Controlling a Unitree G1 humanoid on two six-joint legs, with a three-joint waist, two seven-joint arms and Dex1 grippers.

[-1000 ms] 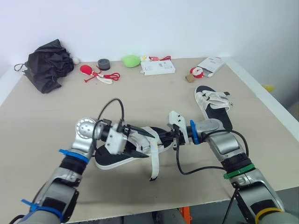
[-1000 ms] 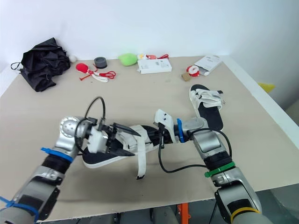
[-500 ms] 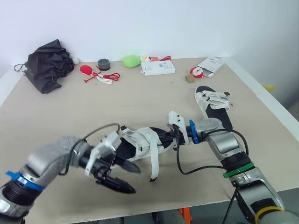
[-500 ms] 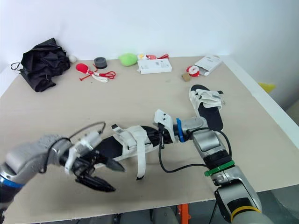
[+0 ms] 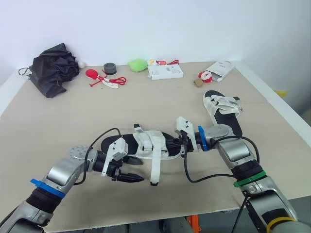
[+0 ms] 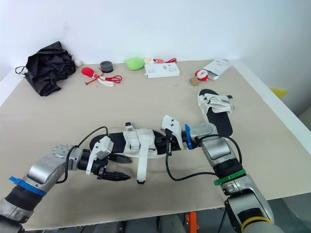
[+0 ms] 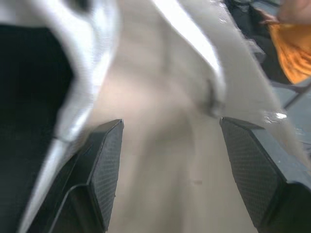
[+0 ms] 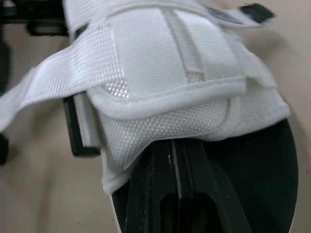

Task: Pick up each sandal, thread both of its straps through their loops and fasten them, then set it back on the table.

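One sandal (image 5: 146, 145), black sole with white straps, lies across the table's middle, straps up. A long loose strap (image 5: 155, 170) hangs from it toward the front edge. My right gripper (image 5: 175, 144) is shut over the sandal's end; in the right wrist view its black fingers (image 8: 177, 194) lie over the sole, tips at the edge of the white mesh strap (image 8: 160, 82). My left gripper (image 5: 135, 169) stands open just in front of the sandal's other end, touching nothing; its fingers (image 7: 107, 170) are wide apart in the left wrist view. A second sandal (image 5: 221, 111) lies to the right, farther back.
Along the far edge sit a black crumpled bag (image 5: 53, 68), a red item with cord (image 5: 95, 75), a grey tape roll (image 5: 109, 68), a green lump (image 5: 138, 64), a white box (image 5: 165, 71), a small red-white object (image 5: 204, 76) and a white packet (image 5: 219, 68).
My left gripper moved away from the sandal's straps, swung out toward the front edge, then came back open beside it. The sandal's left end swung back, away from the front edge. The right gripper stayed shut.
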